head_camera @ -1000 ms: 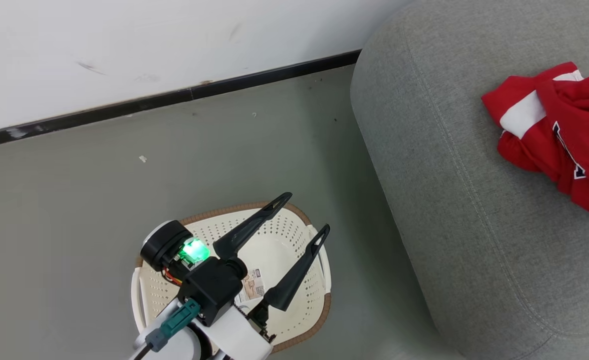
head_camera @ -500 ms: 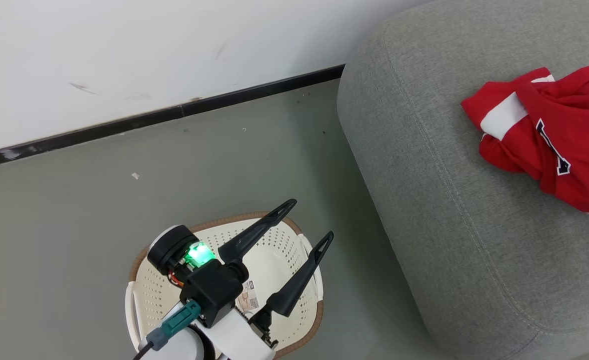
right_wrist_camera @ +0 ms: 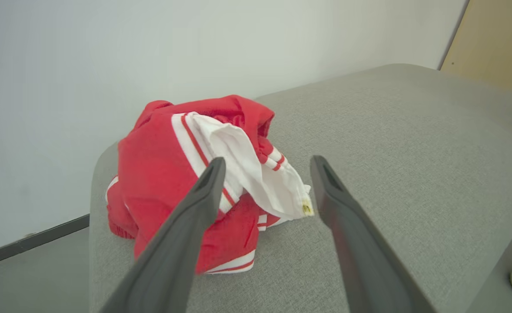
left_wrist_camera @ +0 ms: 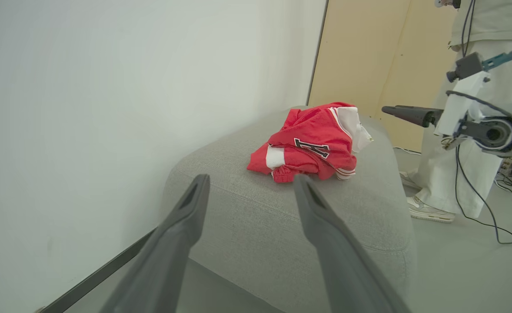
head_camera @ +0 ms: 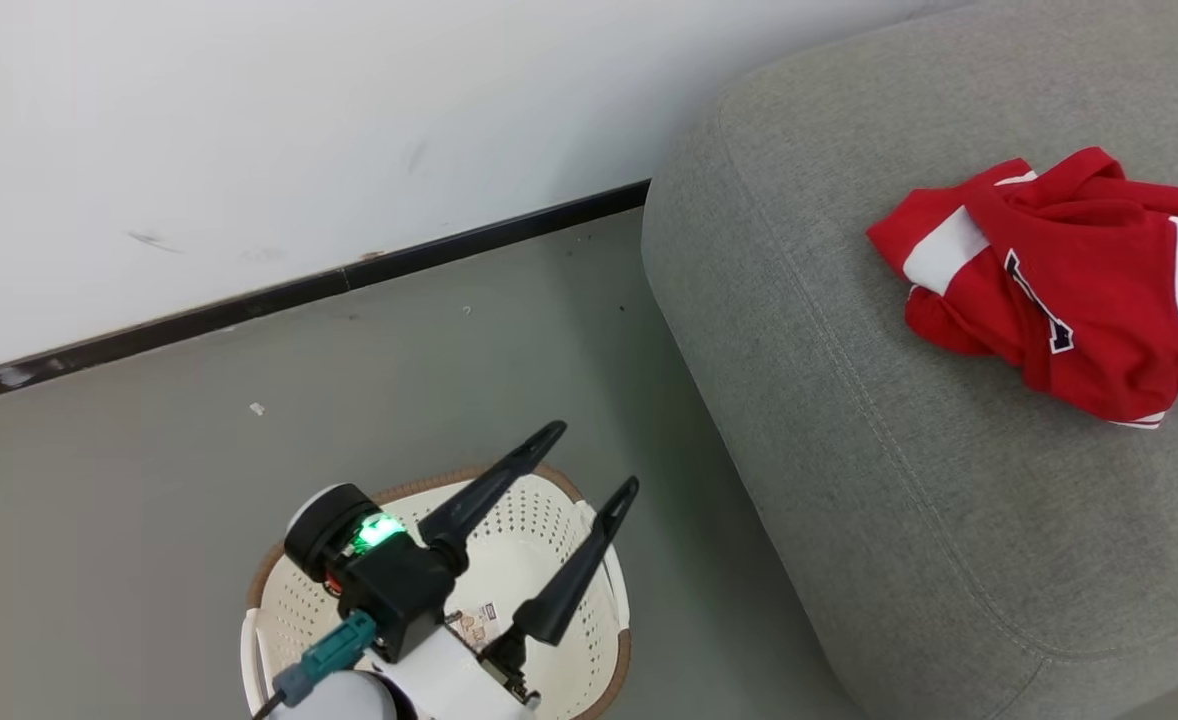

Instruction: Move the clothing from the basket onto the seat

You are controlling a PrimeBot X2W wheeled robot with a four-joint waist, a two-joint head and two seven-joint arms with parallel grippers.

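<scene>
Clothing (head_camera: 1049, 290) lies in a loose, crumpled heap on top of the seat (head_camera: 849, 500), toward the seat's edge nearest the white wall (head_camera: 249, 130) and well in from its rounded corner. The fabric is soft and bright red, folded over itself in thick creases. A plain white panel crosses one bunched part, and a white band carries thin red stripes. A dark navy letter mark edged in white sits across the middle, and a ribbed red cuff pokes out at the edge of the heap. The right wrist view shows a white flap with a small yellow tag spilling from the heap onto the grey upholstery. The right gripper (right_wrist_camera: 268, 160) hangs over the seat just beside the heap, its two dark fingers spread wide with nothing between them. Whether either finger touches the fabric cannot be told. The left gripper (head_camera: 595, 456) is off the seat's side, over the basket. Its fingers are also spread wide and empty, pointing toward the seat. The basket (head_camera: 589, 545), cream-white with perforated walls and a brown rim, stands on the floor near the seat's corner. A person's pale trousers (left_wrist_camera: 456, 174) and one shoe show on the floor at the seat's far side.
</scene>
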